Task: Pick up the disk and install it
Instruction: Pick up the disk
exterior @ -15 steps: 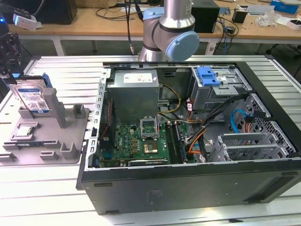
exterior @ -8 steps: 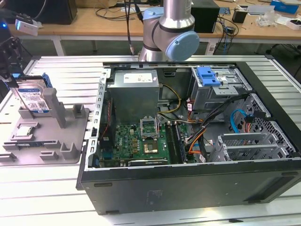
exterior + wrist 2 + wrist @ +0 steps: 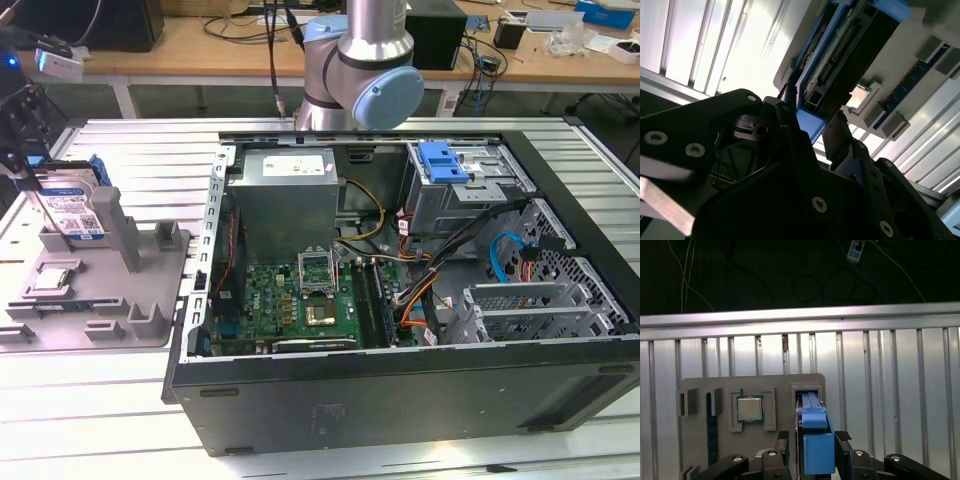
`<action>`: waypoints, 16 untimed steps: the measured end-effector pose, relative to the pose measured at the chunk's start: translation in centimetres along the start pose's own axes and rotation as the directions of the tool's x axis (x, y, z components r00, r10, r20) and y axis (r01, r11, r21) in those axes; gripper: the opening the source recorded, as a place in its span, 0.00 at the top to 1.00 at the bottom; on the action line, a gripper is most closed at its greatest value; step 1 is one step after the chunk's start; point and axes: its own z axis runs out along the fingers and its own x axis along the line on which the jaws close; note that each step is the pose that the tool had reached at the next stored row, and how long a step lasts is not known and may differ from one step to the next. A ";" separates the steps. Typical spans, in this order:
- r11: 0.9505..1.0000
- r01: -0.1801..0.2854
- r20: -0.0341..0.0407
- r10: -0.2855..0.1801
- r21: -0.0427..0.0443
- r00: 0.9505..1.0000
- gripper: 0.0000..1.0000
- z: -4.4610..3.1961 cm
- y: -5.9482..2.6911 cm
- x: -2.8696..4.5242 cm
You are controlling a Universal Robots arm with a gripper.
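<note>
Grey fixture (image 3: 150,292): disk (image 3: 78,208) on end, long axis vertical, pincer (image 3: 812,438) astride.

Ribbed metal table (image 3: 100,420) — grey holder tray (image 3: 150,285) beside open computer case (image 3: 400,400)

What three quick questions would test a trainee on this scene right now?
1. What sits in the holder beside the disk? A chip; B fan; C screw.
2. True or false: the disk lies flat inside the case.
3. Which thing is the gripper nearest?

Key: 1 A. 2 False: it stands upright in the holder. 3 The disk.
</note>
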 end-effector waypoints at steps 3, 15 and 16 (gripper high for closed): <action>1.000 0.000 0.000 0.000 0.000 1.000 0.52 0.21 0.00 -0.01; 1.000 0.024 -0.001 -0.024 0.000 1.000 0.52 0.40 0.26 -0.24; 1.000 0.026 -0.001 -0.026 0.000 1.000 0.52 0.42 0.26 -0.24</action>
